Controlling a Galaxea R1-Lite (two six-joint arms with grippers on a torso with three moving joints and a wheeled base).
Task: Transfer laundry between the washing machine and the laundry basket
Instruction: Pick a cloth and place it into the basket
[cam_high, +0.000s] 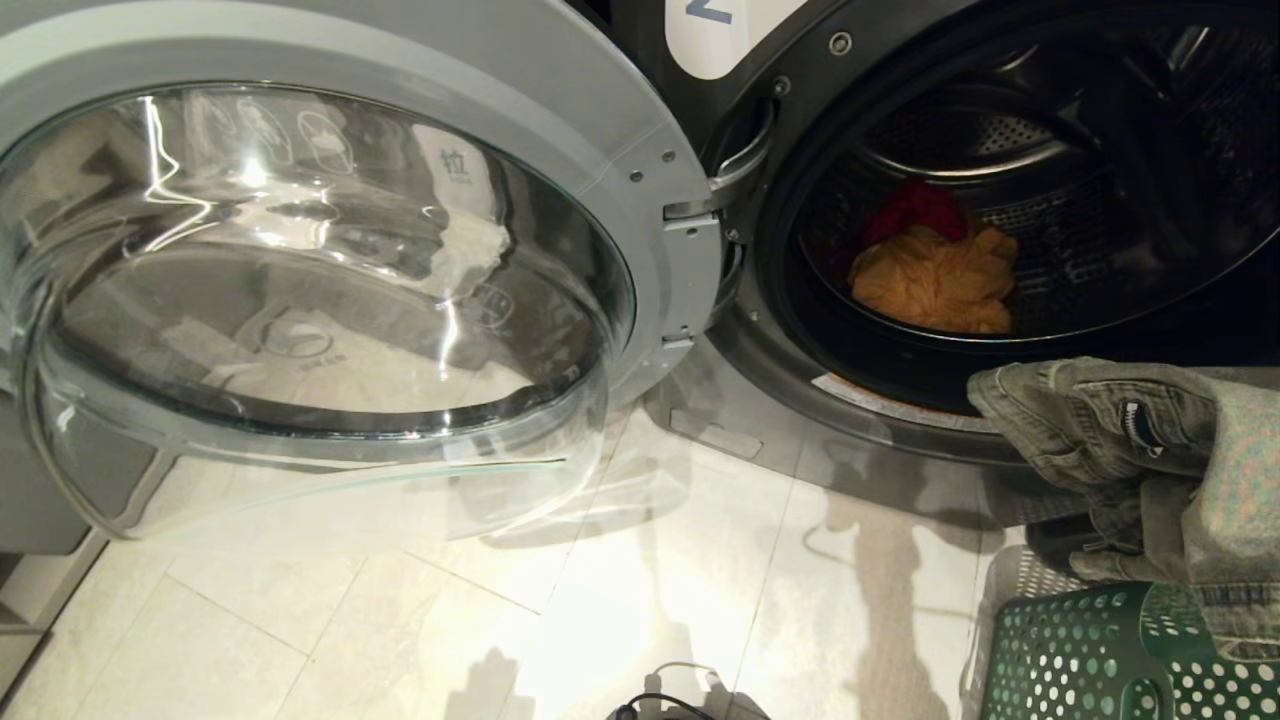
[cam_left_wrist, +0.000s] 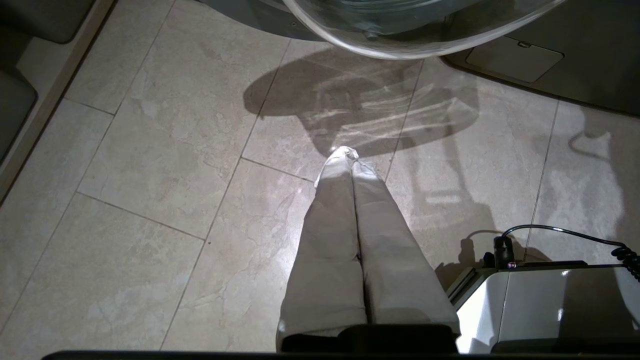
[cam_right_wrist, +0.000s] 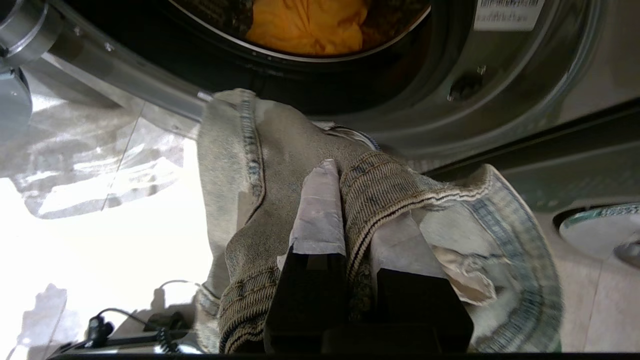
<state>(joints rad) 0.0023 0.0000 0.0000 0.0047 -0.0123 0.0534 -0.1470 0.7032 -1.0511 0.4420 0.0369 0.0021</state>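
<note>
Two garments, the orange cloth (cam_high: 935, 280) and the red cloth (cam_high: 915, 208), lie in the washing machine (cam_high: 1000, 200) drum, beyond the right pincer. The green basket (cam_high: 1080, 655) is below it. Left pincer (cam_left_wrist: 345, 155) is pressed together over bare floor. Right pincer (cam_right_wrist: 350, 200) pinches the grey jeans (cam_right_wrist: 380, 185) before the drum mouth; this last piece, I judge, must go in

Grey denim garment (cam_high: 1120, 440) showing faded blue stitching, orange garment (cam_high: 935, 280) and red garment (cam_high: 915, 208) sitting in the drum, washing machine (cam_high: 800, 380) reading dark grey with a white label, laundry basket (cam_high: 1080, 650) showing green with round holes, floor tiles (cam_high: 500, 620) looking beige marble.
</note>
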